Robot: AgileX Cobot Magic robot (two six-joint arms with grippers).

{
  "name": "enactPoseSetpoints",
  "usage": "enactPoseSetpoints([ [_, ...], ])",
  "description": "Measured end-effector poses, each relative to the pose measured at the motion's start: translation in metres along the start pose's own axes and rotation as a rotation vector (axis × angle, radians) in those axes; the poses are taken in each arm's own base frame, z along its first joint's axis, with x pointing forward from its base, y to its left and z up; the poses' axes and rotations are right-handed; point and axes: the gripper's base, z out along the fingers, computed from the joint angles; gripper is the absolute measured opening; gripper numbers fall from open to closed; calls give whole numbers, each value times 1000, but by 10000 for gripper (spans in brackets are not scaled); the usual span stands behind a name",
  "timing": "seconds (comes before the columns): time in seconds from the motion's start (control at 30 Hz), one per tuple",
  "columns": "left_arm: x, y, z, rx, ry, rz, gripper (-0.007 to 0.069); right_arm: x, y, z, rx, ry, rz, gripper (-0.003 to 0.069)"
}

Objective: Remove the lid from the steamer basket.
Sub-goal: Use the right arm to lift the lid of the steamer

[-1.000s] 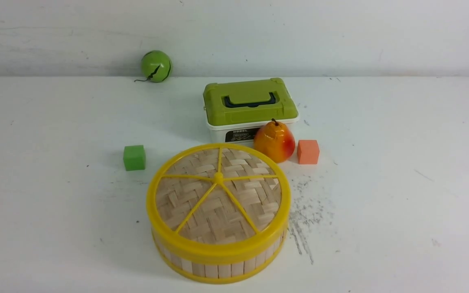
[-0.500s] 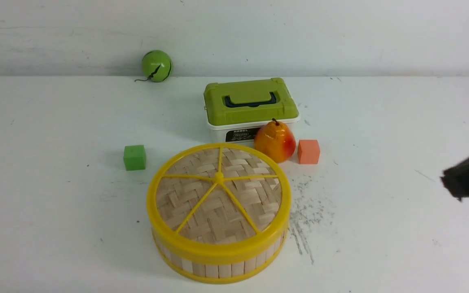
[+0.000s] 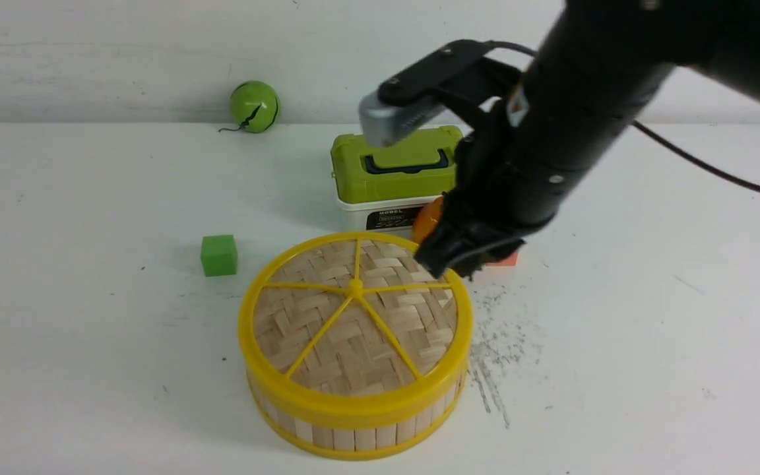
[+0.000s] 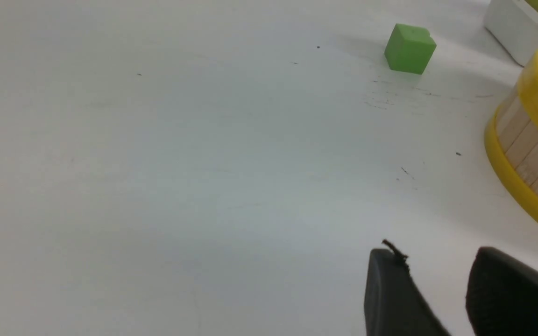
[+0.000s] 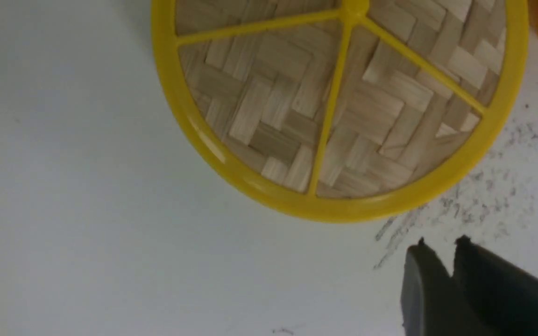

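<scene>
The lid [image 3: 353,316], woven bamboo with a yellow rim and spokes, sits closed on the steamer basket [image 3: 353,432] at the front middle of the table. My right gripper [image 3: 447,265] hangs just over the lid's far right rim, not touching it as far as I can tell. In the right wrist view the lid [image 5: 343,107] fills the top, and the right gripper [image 5: 441,249] shows a narrow gap between its tips with nothing in it. My left gripper [image 4: 437,261] is open and empty over bare table, beside the basket wall [image 4: 526,154].
A green-topped white box [image 3: 393,165] stands behind the basket. A pear [image 3: 427,224] and an orange cube [image 3: 505,259] are mostly hidden behind the right arm. A green cube [image 3: 218,255] lies left of the basket, and a green ball [image 3: 253,107] rests at the back wall.
The right arm has swung in from the right edge to above the lid's far right rim, covering the pear and orange cube. Lid and basket have not moved.
</scene>
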Motion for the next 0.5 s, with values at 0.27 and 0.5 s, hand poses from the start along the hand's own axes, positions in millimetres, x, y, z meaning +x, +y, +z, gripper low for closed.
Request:
enactPoseSetpoints([
  [0.27,0,0,0,0,0,0,239,-37,-4,53,-27,16,17,381],
  [0.5,0,0,0,0,0,0,239,-47,-7,89,-27,24,22,419],
])
